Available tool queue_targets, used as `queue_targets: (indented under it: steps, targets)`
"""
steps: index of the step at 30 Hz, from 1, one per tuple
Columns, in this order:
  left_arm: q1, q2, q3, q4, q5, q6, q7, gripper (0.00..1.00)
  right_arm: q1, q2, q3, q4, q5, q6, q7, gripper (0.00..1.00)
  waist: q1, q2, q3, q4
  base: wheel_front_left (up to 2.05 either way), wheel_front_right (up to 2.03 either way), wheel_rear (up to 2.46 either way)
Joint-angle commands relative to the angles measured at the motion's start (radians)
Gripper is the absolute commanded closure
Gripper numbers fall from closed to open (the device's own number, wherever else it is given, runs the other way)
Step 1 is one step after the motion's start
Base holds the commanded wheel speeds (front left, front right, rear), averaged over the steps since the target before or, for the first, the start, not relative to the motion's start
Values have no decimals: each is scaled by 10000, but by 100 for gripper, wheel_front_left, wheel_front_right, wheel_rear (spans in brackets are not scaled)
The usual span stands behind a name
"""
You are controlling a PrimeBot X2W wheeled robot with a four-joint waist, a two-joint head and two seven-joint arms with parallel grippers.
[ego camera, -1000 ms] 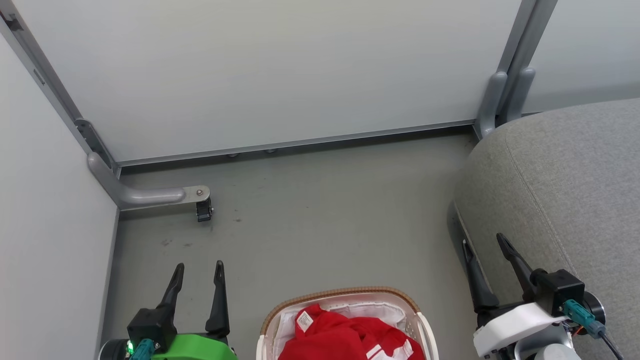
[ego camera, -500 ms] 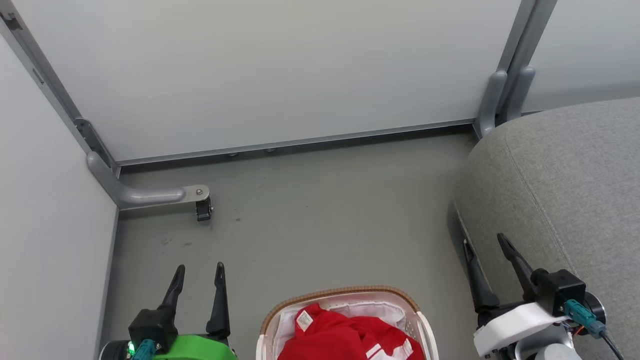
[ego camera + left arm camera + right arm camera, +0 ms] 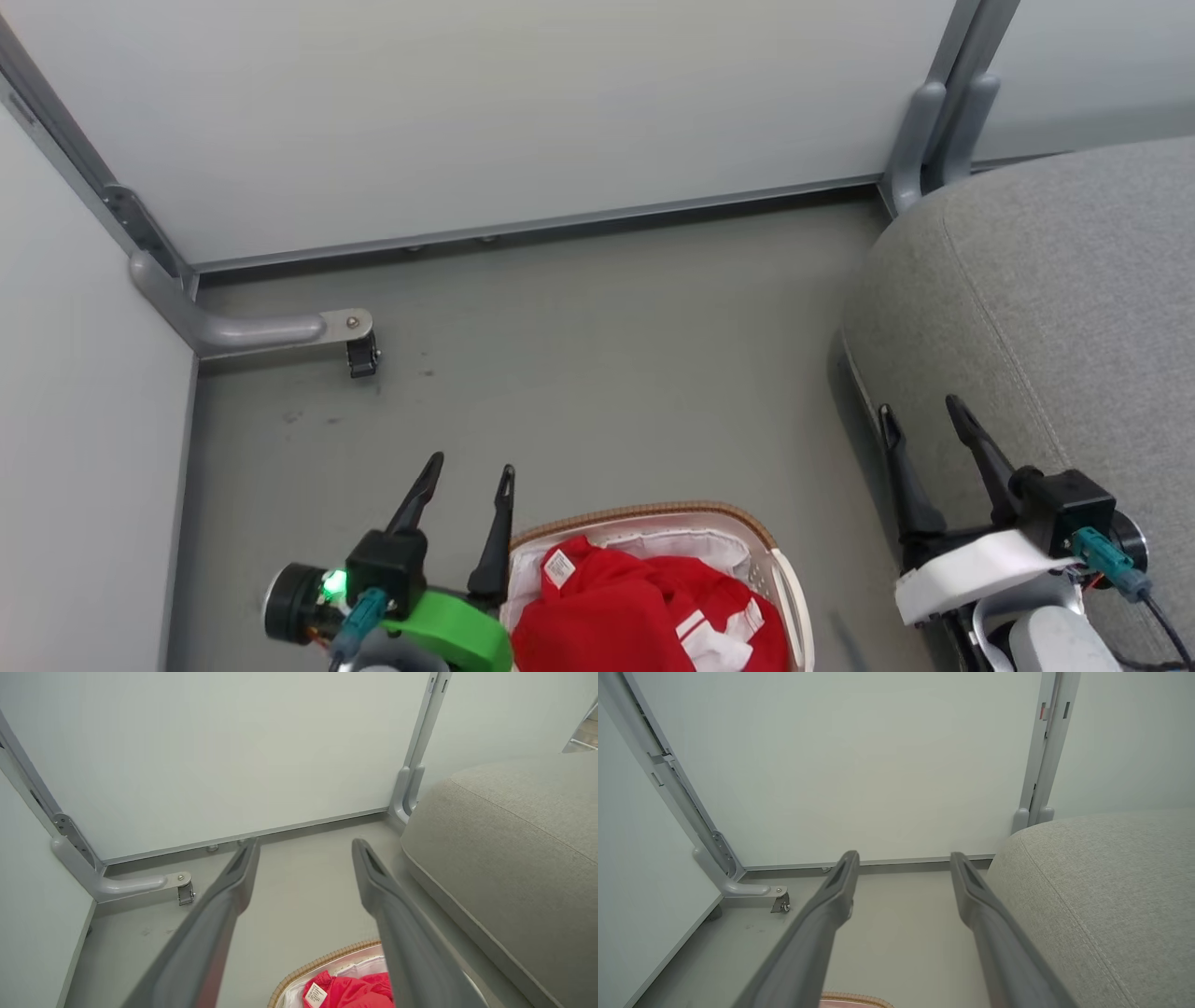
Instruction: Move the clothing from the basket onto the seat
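Clothing (image 3: 635, 621) in basket (image 3: 644, 513), open floor (image 3: 607, 373) between its rim and seat (image 3: 1074, 280), both jaws wide apart, empty.

The basket (image 3: 644, 516) and the red clothing (image 3: 635, 616) inside it are cut off by the head view's bottom edge. The left gripper (image 3: 471, 464) overlaps the basket's left rim. Print on the clothing's white label (image 3: 559, 567) is too small to read. The grey seat (image 3: 1074, 280) runs off the right edge. In the left wrist view, blurred fingers (image 3: 205, 942) hide part of the basket.
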Motion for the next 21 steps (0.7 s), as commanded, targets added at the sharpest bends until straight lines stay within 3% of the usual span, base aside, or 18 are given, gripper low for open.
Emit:
queue_targets:
  steps: [1, 13, 21]
  targets:
    - [-394, 56, -156, 149, 182, -65, 3, 0, -224, -59, -77, -78, -74, 1, -21, 0, 0, 0, 586, -175, 0, 0, 0]
    - [-3181, 59, -2485, 3154, 877, -407, 5, 0, -1765, -51, -314, -511, -179, -1, -20, 0, 0, 0, 3364, -884, 0, 0, 0]
    - [-4751, 63, -4292, 5495, 729, -507, 3, 0, -2472, -47, -271, -648, 148, -1, -20, 0, 0, 0, 4946, -1471, 0, 0, 0]
